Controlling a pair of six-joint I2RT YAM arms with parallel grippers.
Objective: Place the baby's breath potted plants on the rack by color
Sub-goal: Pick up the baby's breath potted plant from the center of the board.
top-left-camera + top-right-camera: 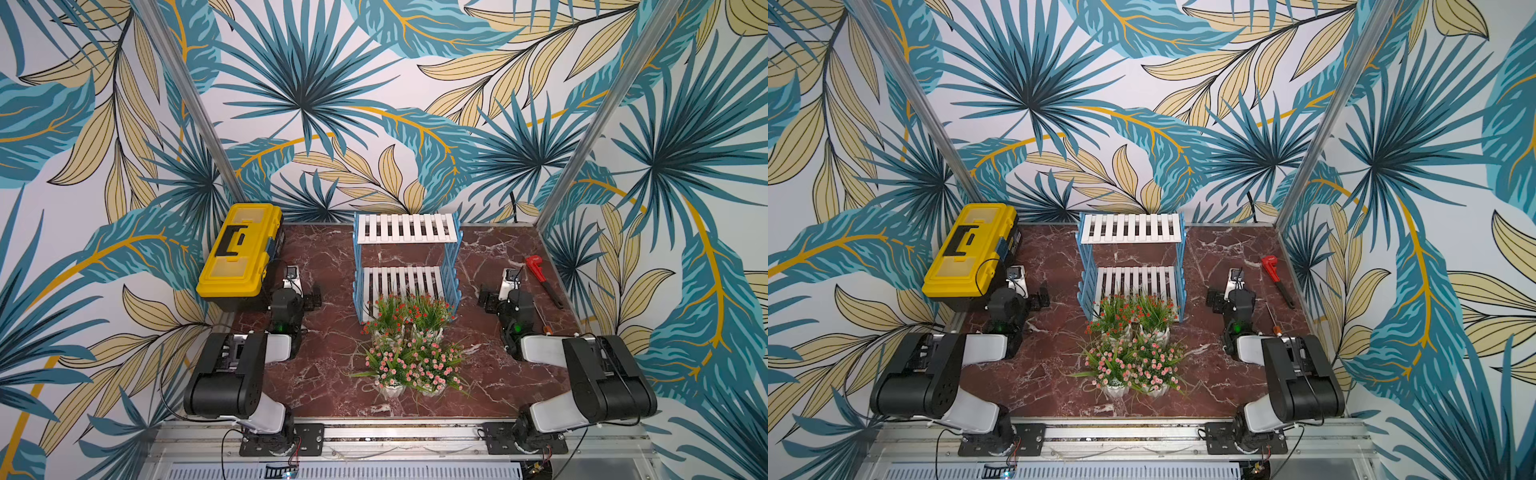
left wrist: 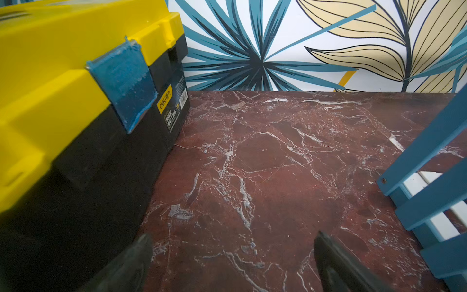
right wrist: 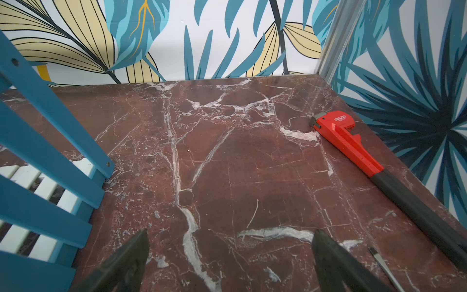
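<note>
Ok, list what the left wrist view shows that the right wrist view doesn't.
Only the left wrist view: the yellow toolbox with its blue latch. Only the right wrist view: the red pipe wrench and a screwdriver tip. Both: the red marble table, a blue side frame of the rack, the leaf-print wall, and an open, empty gripper, namely the left gripper or the right gripper.

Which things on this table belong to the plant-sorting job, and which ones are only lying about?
Belong to the job: two red-flowered potted plants, two pink-flowered potted plants, the rack.
Only lying about: yellow toolbox, red pipe wrench, screwdriver.
</note>
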